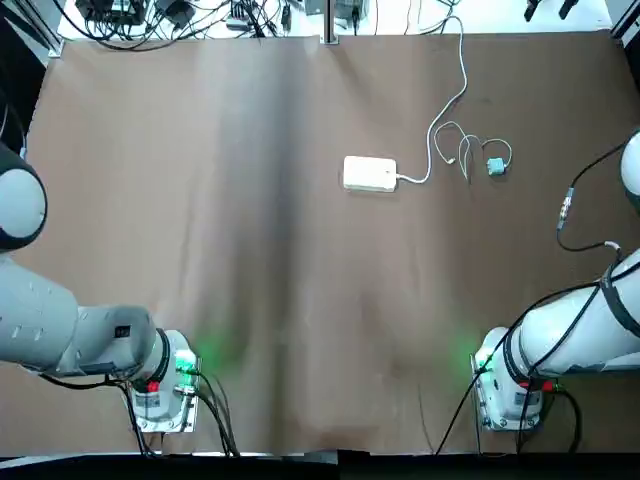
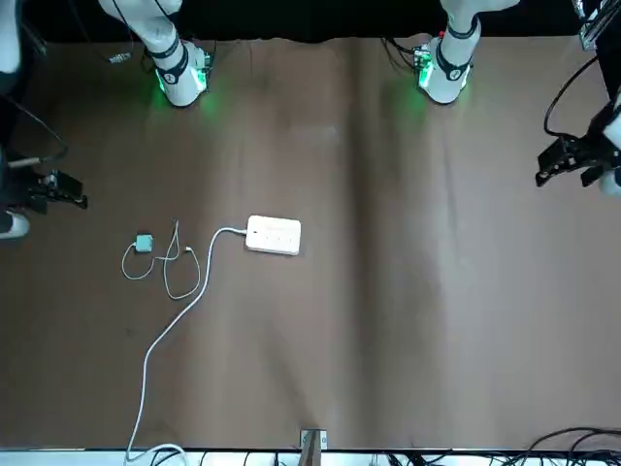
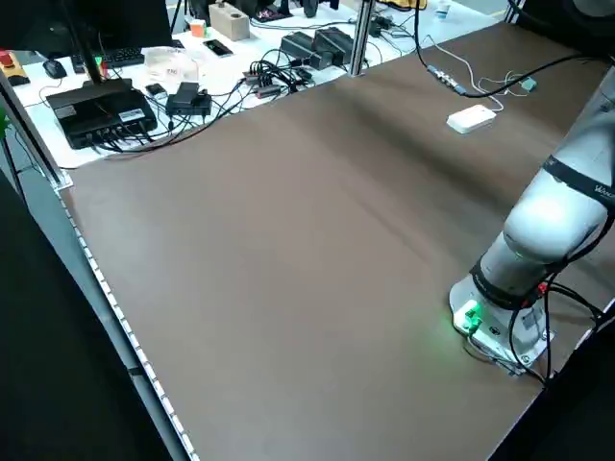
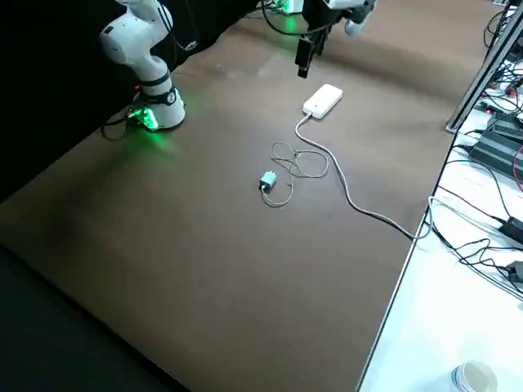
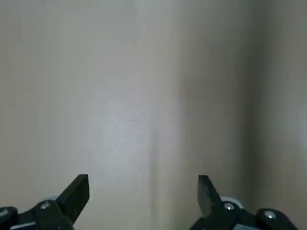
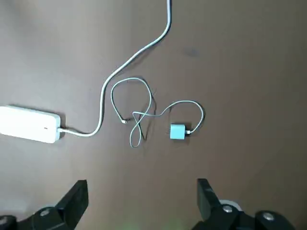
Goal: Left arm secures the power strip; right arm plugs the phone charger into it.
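Power strip (image 6: 29, 125), well beyond the spread left gripper (image 5: 144, 176), may slide, if unpinned, when the spread right gripper (image 6: 143, 181) inserts the phone charger (image 6: 177, 132).

This is a robotics lab: two white jointed robot arms, the left arm (image 1: 75, 325) and the right arm (image 1: 580, 325), stand at a brown-covered table (image 1: 330, 300) edged with metal framing (image 3: 361, 36). Behind it, a white desk (image 3: 279, 58) carries a monitor (image 3: 86, 24), a keyboard (image 3: 123, 58), a computer mouse (image 3: 55, 69) and tangled black cables (image 3: 274, 72), with black boxes that look like power adapters (image 3: 317, 46).
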Available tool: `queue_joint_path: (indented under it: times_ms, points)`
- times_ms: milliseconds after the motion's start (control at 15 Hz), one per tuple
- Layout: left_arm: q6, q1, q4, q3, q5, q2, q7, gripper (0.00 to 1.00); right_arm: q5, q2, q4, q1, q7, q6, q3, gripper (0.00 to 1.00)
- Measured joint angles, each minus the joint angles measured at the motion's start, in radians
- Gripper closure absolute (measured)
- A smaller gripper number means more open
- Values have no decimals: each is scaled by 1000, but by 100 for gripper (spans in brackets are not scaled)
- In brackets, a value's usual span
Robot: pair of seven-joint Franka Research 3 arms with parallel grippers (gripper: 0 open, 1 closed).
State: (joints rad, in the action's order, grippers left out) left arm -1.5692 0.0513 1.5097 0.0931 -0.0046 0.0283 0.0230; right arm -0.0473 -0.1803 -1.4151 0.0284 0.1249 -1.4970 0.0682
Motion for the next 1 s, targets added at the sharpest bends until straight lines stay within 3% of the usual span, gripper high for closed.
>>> queue_joint_path:
  times_ms: [267,333,600,1000]
  points:
    - [-69,-1,66,63,-55,1,36,0,-2,-37,0,-9,163,-3,5,0]
    - [-115,-1,110,82,-83,2,37,0,-2,-48,0,-29,305,-3,8,0]
    - [-171,-1,155,117,-90,3,56,0,-4,-75,0,-67,571,-4,9,0]
    - [-369,-1,296,173,-197,4,77,0,-55,-116,-4,-124,918,-3,10,0]
